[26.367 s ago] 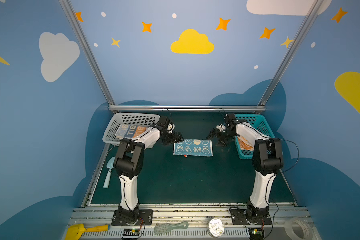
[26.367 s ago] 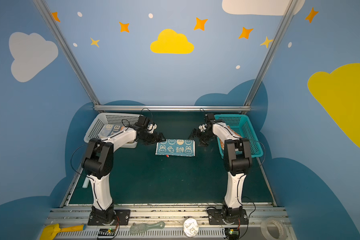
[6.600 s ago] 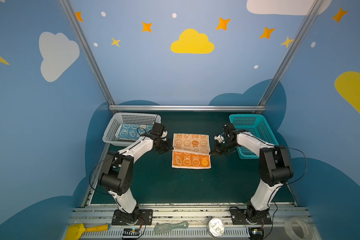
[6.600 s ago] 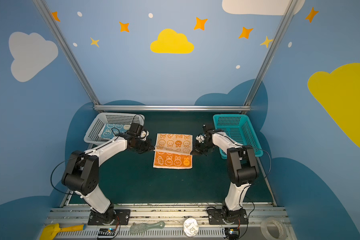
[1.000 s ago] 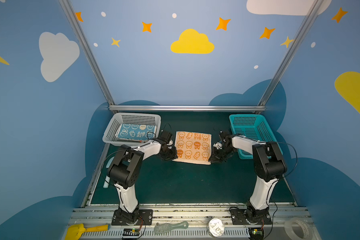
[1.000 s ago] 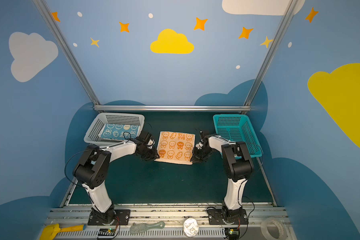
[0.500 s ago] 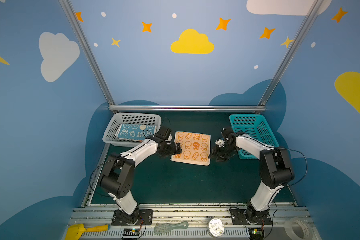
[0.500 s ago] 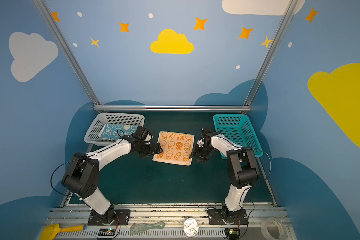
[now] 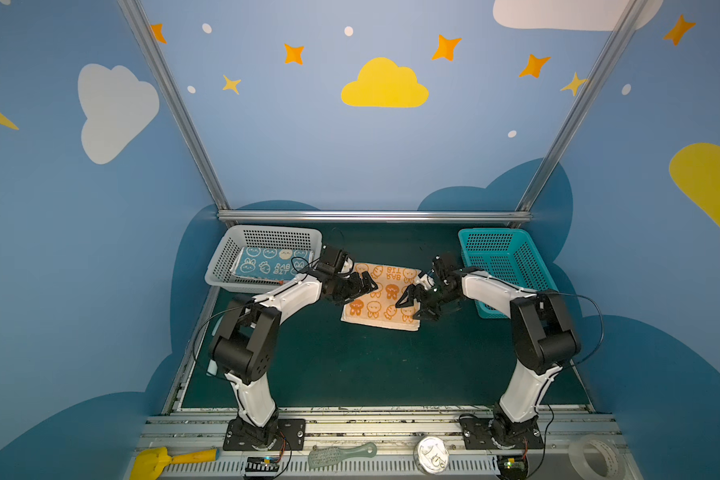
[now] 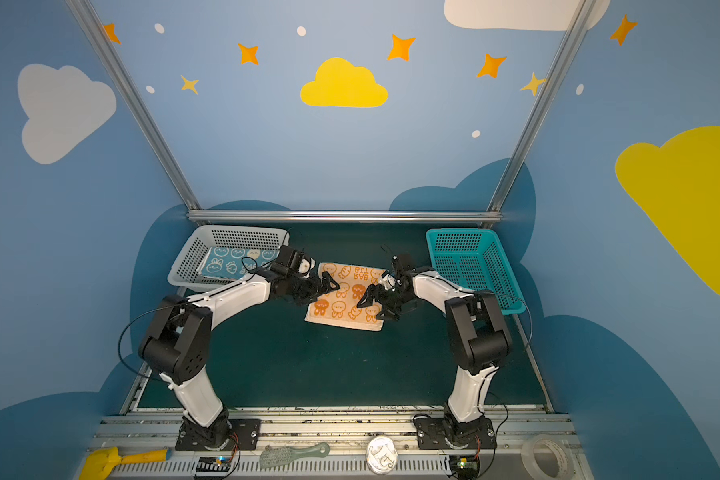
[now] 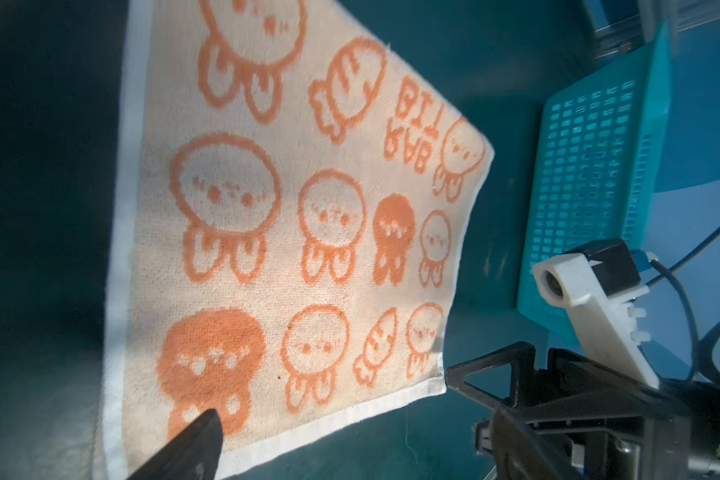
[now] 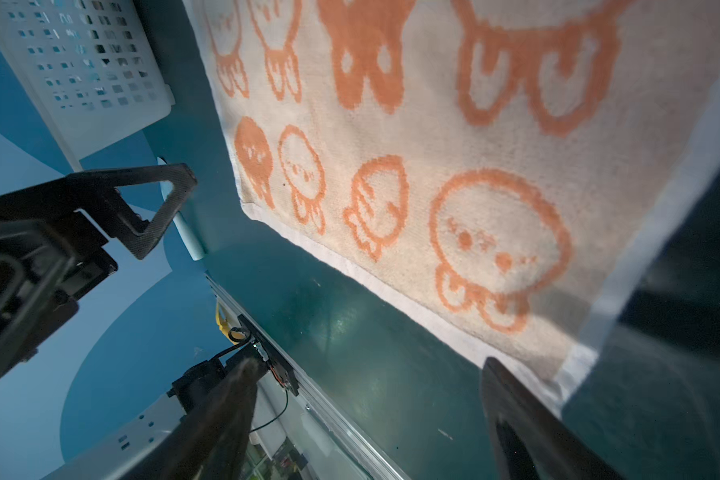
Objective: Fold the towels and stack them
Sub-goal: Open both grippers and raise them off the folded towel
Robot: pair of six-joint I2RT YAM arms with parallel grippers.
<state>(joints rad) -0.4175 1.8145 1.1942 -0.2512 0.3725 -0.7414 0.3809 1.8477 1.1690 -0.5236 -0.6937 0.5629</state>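
Letting go just now, I have the left gripper (image 9: 370,286) and right gripper (image 9: 410,306) both spread wide, empty; the orange towel (image 9: 385,299) lies folded on the mat (image 9: 350,365) between them, seemingly ready for another fold.

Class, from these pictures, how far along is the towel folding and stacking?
Done: a folded blue rabbit-print terry towel lies in the grey plastic basket. In hand: the cream towel with orange rabbits lies flat on the green mat, apparently folded once, between the open left gripper and right gripper; neither holds it. Left: fold it and stack it on the blue one.
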